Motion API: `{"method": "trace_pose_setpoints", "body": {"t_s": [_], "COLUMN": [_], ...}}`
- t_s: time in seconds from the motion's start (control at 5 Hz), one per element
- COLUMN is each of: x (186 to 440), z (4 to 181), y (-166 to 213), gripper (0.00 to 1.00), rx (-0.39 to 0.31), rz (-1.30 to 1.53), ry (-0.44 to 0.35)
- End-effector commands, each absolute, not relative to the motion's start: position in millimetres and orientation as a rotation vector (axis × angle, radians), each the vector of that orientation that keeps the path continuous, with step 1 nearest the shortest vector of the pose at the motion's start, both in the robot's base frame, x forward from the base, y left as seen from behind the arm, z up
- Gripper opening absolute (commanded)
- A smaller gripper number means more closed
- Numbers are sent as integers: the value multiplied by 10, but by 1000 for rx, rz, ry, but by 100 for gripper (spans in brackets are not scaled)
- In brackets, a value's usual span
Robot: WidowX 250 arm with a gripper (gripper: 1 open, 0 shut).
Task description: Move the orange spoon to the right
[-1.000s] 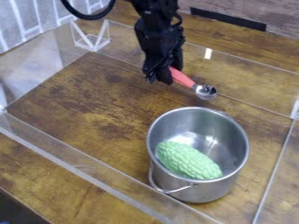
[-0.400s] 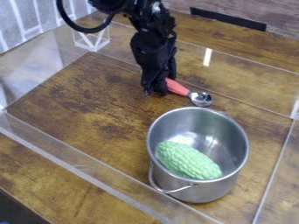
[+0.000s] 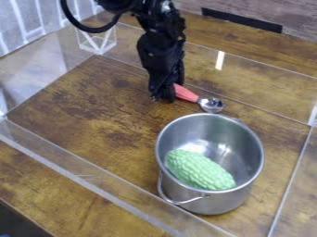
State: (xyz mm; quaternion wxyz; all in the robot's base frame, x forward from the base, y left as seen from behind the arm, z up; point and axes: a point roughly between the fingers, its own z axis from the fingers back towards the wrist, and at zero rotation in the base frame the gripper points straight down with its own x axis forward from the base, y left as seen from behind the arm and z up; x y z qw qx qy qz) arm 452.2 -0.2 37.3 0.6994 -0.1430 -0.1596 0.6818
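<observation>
- Camera view, looking down from the front at a wooden tabletop [image 3: 87, 120]: the black gripper [image 3: 165, 91] hangs from the arm at the upper middle, pointing steeply down, its tips at the table surface.
- Its jaws are drawn nearly together, closed around the near end of the orange spoon [image 3: 192, 97]; the dark fingers hide the exact contact, but the handle runs straight out from between them.
- The orange spoon lies low on the wood, its orange-red handle slanting down and to the right from the gripper, its small shiny round bowl at the far right end.
- Just below the spoon's bowl stands a steel pot [image 3: 251, 180], round and upright, with a thin wire handle at its near edge; pot rim and spoon bowl are close but apart.
- Inside the pot lies a bumpy green vegetable [image 3: 199, 169], resting toward the near left side of the pot floor.
- A clear plastic wall [image 3: 74, 176] borders the table, running along the near left edge and around the back.
- At the upper left, behind the arm, a clear angular stand [image 3: 96, 37] sits near the wall.
- A black cable [image 3: 77, 18] loops beside the arm at the top.
</observation>
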Motion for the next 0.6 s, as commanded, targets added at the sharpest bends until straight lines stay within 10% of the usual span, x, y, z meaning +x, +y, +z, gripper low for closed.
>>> {"method": "trace_pose_setpoints", "body": {"t_s": [0.0,0.4], "x": [4676,4644], "z": [736,830], "y": [-94,-226], "gripper": [0,0], "rx": [-392,-391], "rz": [1444,1464], "ry": [-405,-403]}}
